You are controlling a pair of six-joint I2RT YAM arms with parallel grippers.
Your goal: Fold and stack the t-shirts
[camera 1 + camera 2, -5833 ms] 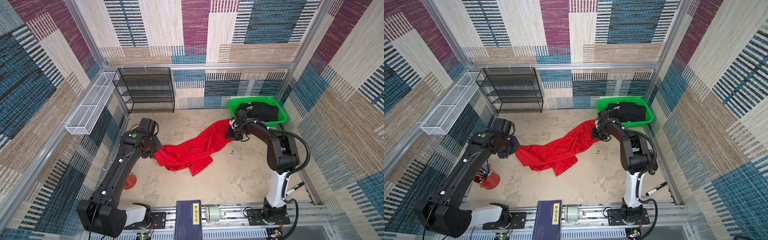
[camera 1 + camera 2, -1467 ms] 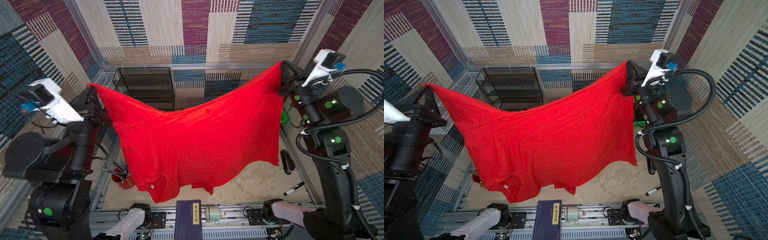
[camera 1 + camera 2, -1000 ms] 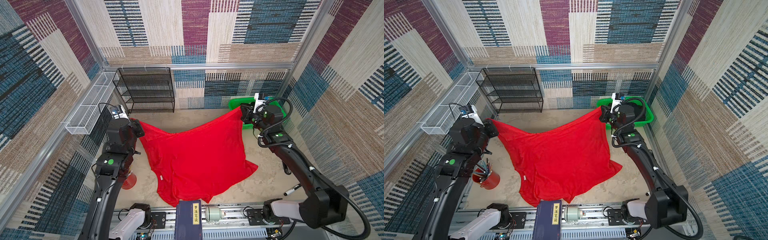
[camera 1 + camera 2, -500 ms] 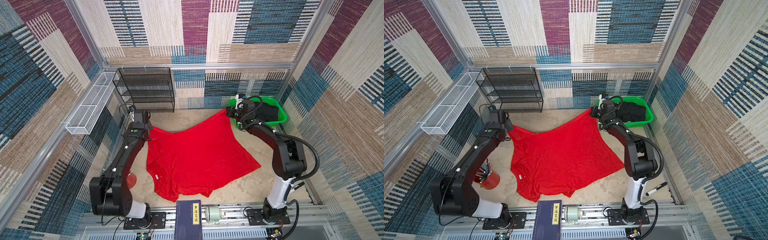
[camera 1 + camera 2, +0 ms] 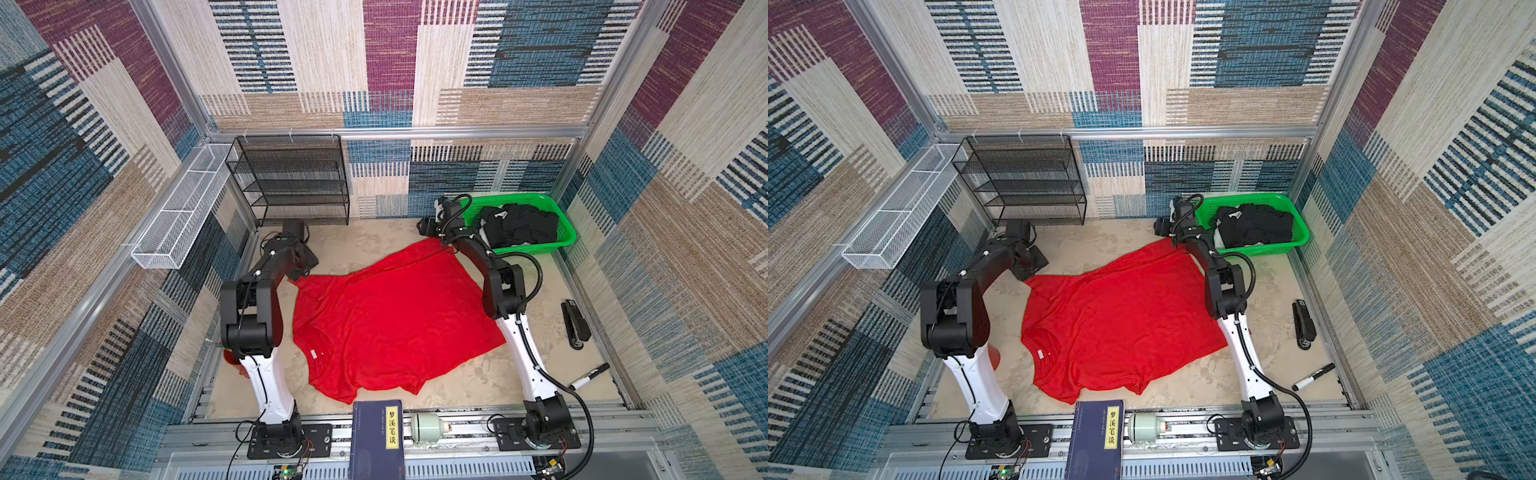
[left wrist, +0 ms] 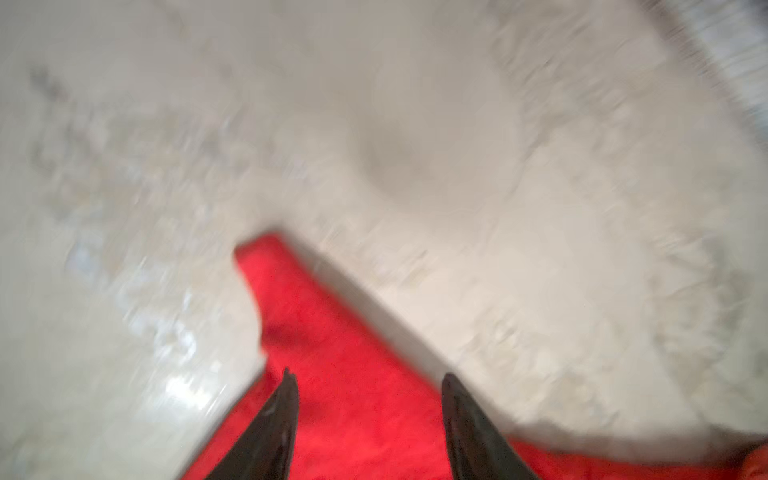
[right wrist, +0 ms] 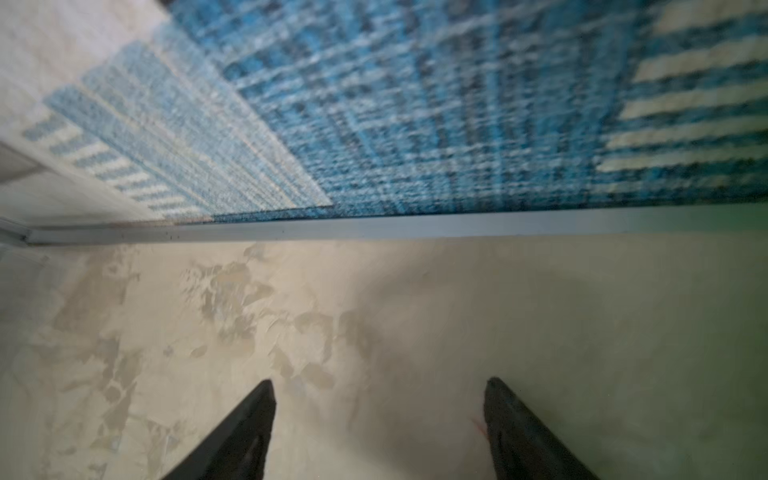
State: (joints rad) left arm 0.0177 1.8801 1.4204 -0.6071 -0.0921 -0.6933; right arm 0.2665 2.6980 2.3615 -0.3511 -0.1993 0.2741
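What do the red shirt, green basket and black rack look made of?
The red t-shirt looks like soft matte cloth, maybe cotton: it lies wrinkled. The green basket seems moulded plastic, with slotted walls. The black rack is probably painted metal wire mesh: see-through shelves.

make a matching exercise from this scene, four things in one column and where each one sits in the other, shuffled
Things
1. red t-shirt
2. black t-shirts
3. black wire rack
4. marker

Places
A. heaped in the green basket
B. standing against the back wall
C. lying near the front right corner of the table
D. spread out on the middle of the table

Pairs: 1-D, 2-A, 3-B, 4-C
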